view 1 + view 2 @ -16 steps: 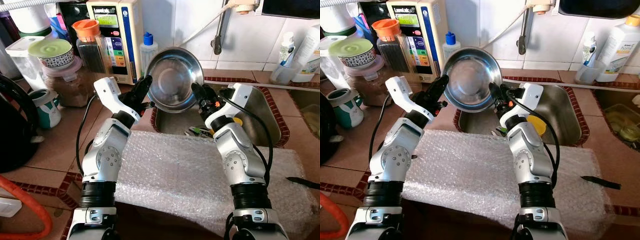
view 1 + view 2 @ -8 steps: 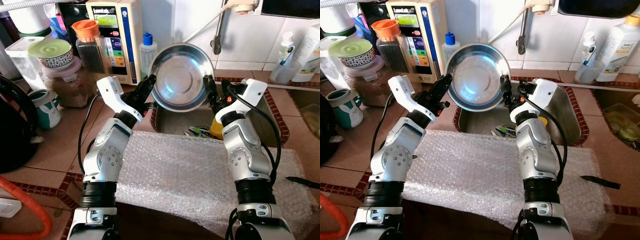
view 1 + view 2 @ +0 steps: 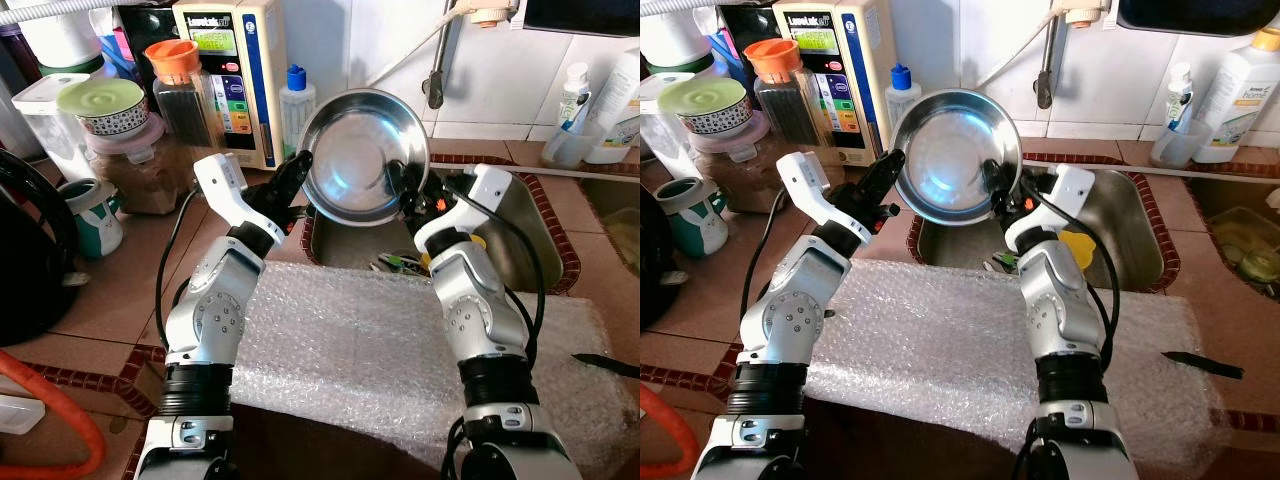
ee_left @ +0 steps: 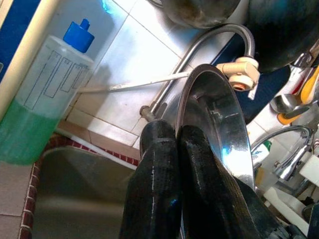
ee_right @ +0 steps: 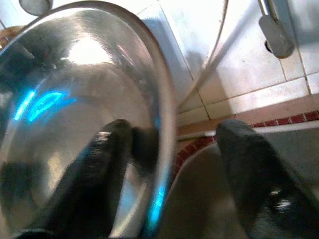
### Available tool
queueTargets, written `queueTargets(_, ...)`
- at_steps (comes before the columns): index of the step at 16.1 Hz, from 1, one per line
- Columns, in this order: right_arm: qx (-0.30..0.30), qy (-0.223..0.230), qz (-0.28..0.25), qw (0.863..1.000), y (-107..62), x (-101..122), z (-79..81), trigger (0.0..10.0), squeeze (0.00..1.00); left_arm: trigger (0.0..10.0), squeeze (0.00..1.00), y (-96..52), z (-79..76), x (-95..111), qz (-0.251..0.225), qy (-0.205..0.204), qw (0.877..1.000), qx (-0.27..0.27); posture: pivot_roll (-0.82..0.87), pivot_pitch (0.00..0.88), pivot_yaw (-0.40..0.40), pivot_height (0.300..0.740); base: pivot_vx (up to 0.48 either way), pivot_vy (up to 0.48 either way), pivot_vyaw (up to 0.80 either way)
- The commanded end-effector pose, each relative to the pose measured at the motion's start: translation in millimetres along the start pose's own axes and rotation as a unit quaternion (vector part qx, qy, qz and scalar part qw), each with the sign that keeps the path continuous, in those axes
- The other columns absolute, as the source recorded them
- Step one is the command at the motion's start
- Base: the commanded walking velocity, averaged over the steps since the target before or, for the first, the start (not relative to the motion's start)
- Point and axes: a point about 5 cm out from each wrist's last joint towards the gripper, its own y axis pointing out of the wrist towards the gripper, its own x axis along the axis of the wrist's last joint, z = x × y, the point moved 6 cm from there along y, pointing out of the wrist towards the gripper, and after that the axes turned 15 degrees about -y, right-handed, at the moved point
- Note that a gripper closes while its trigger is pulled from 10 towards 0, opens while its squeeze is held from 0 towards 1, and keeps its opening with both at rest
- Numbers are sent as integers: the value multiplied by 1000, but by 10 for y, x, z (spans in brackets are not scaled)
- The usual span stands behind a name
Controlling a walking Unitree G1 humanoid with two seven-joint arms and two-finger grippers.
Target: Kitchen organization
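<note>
**Steel bowl held on edge above the sink, a gripper at each side of the rim**

The left gripper (image 3: 292, 170) pinches the left rim of the steel bowl (image 3: 362, 155), its two black fingers (image 4: 164, 184) pressed together on the metal edge. The right gripper (image 3: 410, 190) straddles the right rim with its jaws apart: one finger lies against the bowl's inner wall, the other stands clear outside it, so it has not closed on the metal.

The bowl is tilted up with its hollow facing the robot, above the near left corner of the sink (image 3: 520, 215), below the faucet (image 3: 436, 75). A sheet of bubble wrap (image 3: 400, 350) covers the table just before the sink.

The step in hand looks like securing a two-sided hold on the bowl. Next, the right gripper likely needs to close on the rim before the bowl is carried off; the thin, slick edge could slip.
</note>
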Motion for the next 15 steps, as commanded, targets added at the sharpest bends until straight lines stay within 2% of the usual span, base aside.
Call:
queueTargets(1, 5, 8, 6, 1000, 31, -14, 38, 0, 0, 0, 0, 5, -85, 19, 0, 5, 1000, -18, 9, 0, 91, 740, 0, 0, 0)
queueTargets(2, -1, 16, 7, 1000, 29, -20, 12, 0, 0, 0, 0, 2, -79, 14, 1, 4, 1000, -18, 9, 0, 91, 740, 0, 0, 0)
queueTargets(4, -16, 2, 23, 1000, 18, -60, -45, 0, 0, 0, 0, -5, -81, 10, 1, 5, 1000, -17, 6, 0, 90, 740, 0, 0, 0)
queueTargets(12, -25, 26, 22, 999, 12, -38, -72, 0, 0, 0, 0, 0, -84, -8, 5, 6, 1000, -17, 1, 0, 94, 740, 0, 0, 0)
queueTargets(13, -34, 16, 15, 999, 13, -10, -99, 0, 0, 0, 0, 0, -82, -9, 5, 7, 1000, -17, 1, 0, 94, 740, 0, 0, 0)
queueTargets(15, -34, 39, 9, 999, 41, 49, -81, 0, 0, 0, 0, -2, -62, 0, 3, 11, 1000, -12, 1, 0, 94, 740, 0, 0, 0)
